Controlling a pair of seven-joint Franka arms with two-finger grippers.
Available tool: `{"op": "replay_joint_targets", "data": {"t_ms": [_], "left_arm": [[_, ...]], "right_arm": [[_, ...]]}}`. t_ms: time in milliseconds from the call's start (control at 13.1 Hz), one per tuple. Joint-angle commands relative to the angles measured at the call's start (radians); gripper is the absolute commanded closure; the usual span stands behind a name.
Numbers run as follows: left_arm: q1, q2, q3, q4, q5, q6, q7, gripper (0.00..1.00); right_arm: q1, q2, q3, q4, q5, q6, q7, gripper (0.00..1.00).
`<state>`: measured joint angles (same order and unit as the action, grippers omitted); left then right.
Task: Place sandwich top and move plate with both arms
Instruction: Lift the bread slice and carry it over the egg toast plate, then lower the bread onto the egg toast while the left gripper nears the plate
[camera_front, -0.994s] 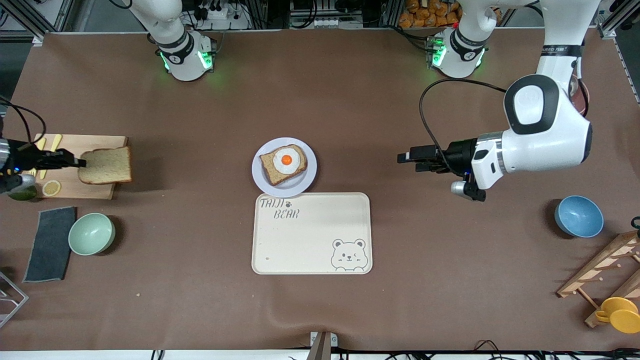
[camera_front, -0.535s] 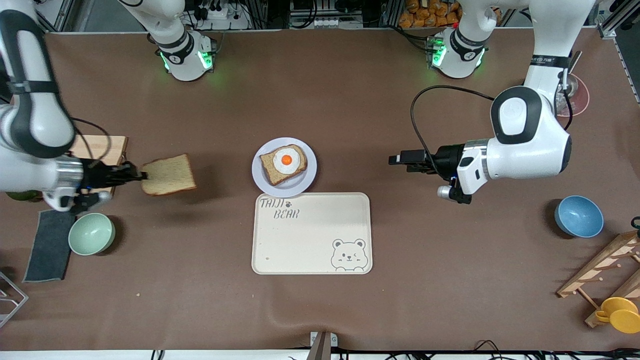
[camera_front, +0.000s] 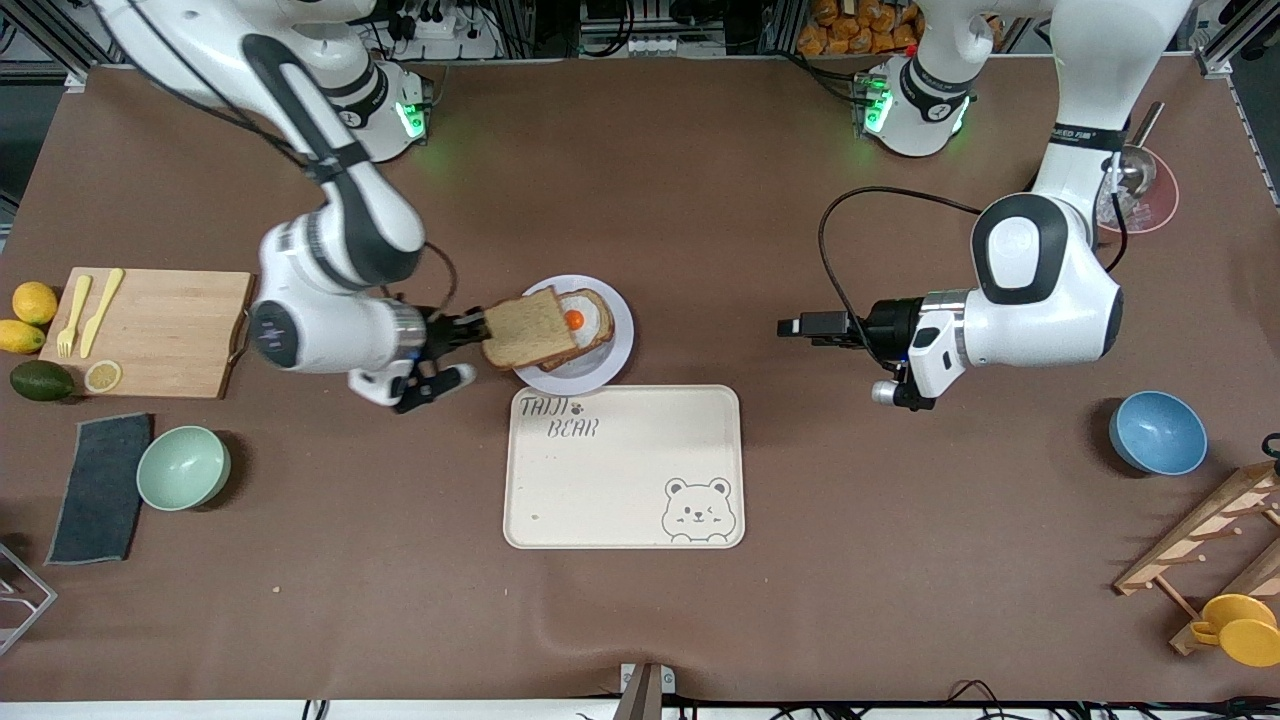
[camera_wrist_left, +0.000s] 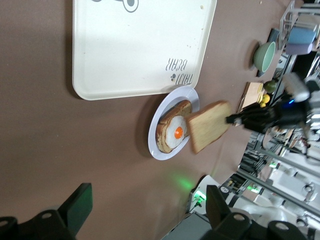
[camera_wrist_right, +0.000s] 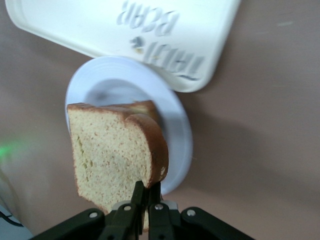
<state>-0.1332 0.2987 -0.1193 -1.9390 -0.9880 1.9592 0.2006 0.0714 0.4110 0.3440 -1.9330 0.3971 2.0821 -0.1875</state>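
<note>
The sandwich top is a tan bread slice with a brown crust, held by one edge in my right gripper, which is shut on it. It hangs tilted over the rim of the pale round plate at the right arm's end, partly covering the egg-topped slice. The right wrist view shows the slice pinched between the fingers above the plate. My left gripper is open and empty, over bare table toward the left arm's end from the plate.
The cream bear tray lies beside the plate, nearer the front camera. A cutting board, green bowl and dark cloth are at the right arm's end. A blue bowl and wooden rack are at the left arm's end.
My right arm has carried the bread slice from the cutting board across to the plate. My left gripper has edged a little toward the plate and stays open.
</note>
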Motion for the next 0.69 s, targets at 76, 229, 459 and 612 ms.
{"op": "replay_joint_targets", "data": {"t_ms": [76,229,459,612], "left_arm": [[-0.009,-0.012,-0.003,-0.064,-0.063,0.026,-0.016,0.0],[-0.012,-0.013,-0.005,-0.095,-0.073,0.027,-0.018,0.0],[-0.04,-0.003,-0.01,-0.121,-0.142,0.065,-0.017,0.0],[-0.124,0.025,-0.01,-0.129,-0.231,0.157,-0.013,0.0]], "right_arm": [[0.037,0.045,-0.01,0.006,0.052,0.021,-0.098,1.0],[0.054,0.046,-0.01,0.0,0.055,0.015,-0.153,1.0],[0.044,0.045,-0.01,-0.011,0.055,-0.008,-0.227,1.0],[0.042,0.045,-0.011,-0.011,0.054,-0.013,-0.237,1.0]]}}
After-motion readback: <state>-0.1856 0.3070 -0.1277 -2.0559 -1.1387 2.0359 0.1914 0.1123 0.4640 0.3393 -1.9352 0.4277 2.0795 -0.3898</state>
